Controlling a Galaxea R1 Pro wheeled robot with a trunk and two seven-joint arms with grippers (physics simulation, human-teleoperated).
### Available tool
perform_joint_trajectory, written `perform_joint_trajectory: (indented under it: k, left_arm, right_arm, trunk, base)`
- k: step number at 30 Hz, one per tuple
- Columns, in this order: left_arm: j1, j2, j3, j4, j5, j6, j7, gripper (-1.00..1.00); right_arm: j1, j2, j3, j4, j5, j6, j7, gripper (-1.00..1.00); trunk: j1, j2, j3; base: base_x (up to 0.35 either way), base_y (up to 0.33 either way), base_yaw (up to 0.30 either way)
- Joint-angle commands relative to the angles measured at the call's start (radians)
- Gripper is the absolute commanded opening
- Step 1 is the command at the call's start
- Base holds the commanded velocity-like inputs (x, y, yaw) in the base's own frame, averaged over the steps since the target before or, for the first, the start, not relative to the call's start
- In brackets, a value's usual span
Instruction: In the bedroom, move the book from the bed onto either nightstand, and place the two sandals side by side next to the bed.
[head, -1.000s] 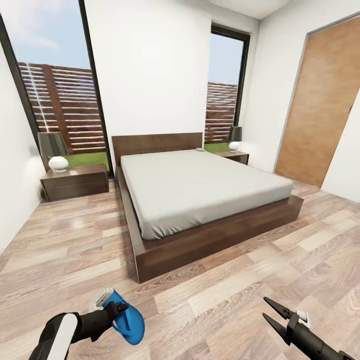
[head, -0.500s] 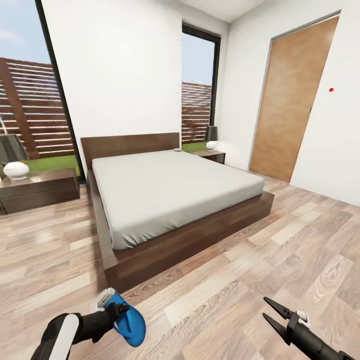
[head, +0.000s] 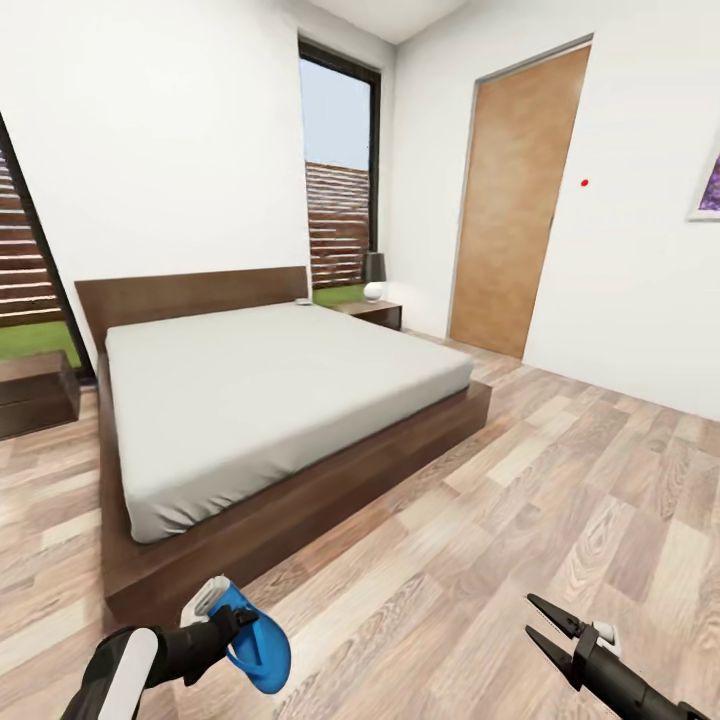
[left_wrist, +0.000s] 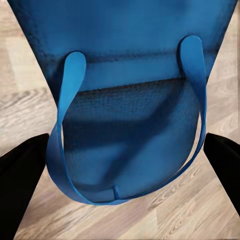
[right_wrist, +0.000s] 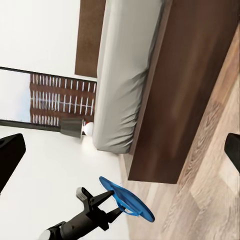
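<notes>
A bright blue sandal (head: 264, 654) hangs low over the wood floor, with my left gripper (head: 236, 627) shut on it in front of the bed's foot corner. Close up, the sandal's (left_wrist: 125, 115) sole and thin straps sit between the black fingers (left_wrist: 20, 175). The right wrist view shows the same sandal (right_wrist: 128, 201) in the left gripper. My right gripper (head: 546, 622) is open and empty over the floor. The bed (head: 300, 480) has a bare grey mattress. Nightstands stand at its far side (head: 375, 311) and near side (head: 35, 392). The other sandal is out of view. I cannot make out the book.
A small pale flat thing (head: 303, 300) lies by the headboard's far corner, too small to identify. A lamp (head: 374, 274) stands on the far nightstand. The wooden door (head: 515, 200) is shut. Open plank floor (head: 560, 470) stretches right of the bed.
The whole picture has slid left, so the camera has turned right; the door is more central and a picture's edge has come into view. Both arms keep their places, the sandal still held.
</notes>
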Motion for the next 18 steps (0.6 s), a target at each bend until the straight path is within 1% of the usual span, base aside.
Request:
perform_joint_trajectory:
  k: [1, 18]
  left_arm:
    - [-0.001, -0.001, 0.004, -0.002, 0.004, 0.006, 0.0, -1.0]
    - [-0.001, -0.002, 0.004, 0.003, 0.004, 0.006, -0.001, -1.0]
  right_arm:
    - [-0.001, 0.0, 0.0, 0.001, -0.004, 0.006, 0.001, 1.0]
    - [-0.001, 0.001, -0.001, 0.001, -0.004, 0.006, 0.001, 1.0]
  trunk:
    - [0.0, 0.0, -0.001]
    - [0.0, 0.0, -0.001]
  base:
    - [0.219, -0.262, -0.264]
    - [0.217, -0.264, -0.264]
